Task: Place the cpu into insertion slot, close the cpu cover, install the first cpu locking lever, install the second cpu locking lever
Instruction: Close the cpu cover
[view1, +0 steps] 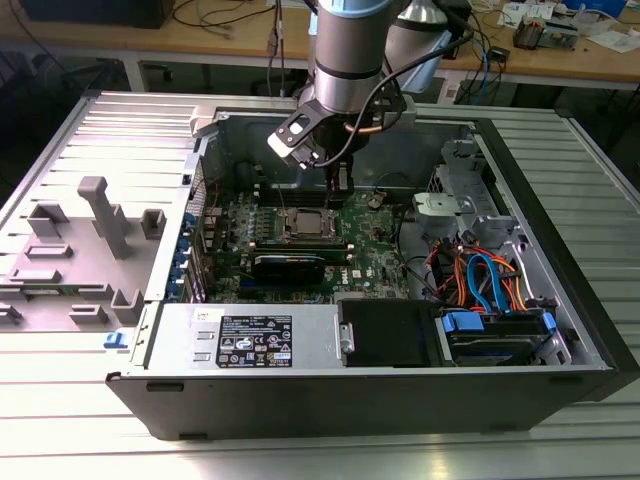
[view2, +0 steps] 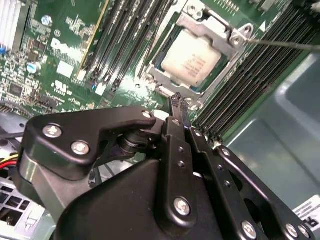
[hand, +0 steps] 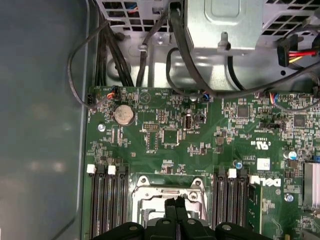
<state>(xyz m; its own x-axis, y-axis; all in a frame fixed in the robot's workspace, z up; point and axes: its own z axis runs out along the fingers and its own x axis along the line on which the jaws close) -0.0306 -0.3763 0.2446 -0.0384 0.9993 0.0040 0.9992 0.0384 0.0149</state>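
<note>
Pressed together on nothing, my gripper (view2: 176, 102) hangs at the upper middle of the exterior view, inside the open computer case (view1: 400, 400). Its 2 tips sit close over one edge of the socket in both wrist views. Beneath it the green motherboard (view1: 385, 255) lies flat on the case floor, with long black memory slots (view2: 250, 85) running along both sides of the socket. The insertion slot (view1: 308, 222) lies at the middle of the exterior view, and the cpu cover (view2: 205, 25) appears to lie down flat over it. Through the cover's window shows the cpu (view2: 192, 60), seated square in the slot with its pale metal top up. 1 thin locking lever (view2: 285, 46) runs out from the cover's corner tab, and whether it is latched I cannot tell. I judge the cpu light, stiff and fragile underneath, best held by its bare edges. The cover looks like thin, stiff sheet metal, and the lever like springy, slippery wire, best taken near its free end.
</note>
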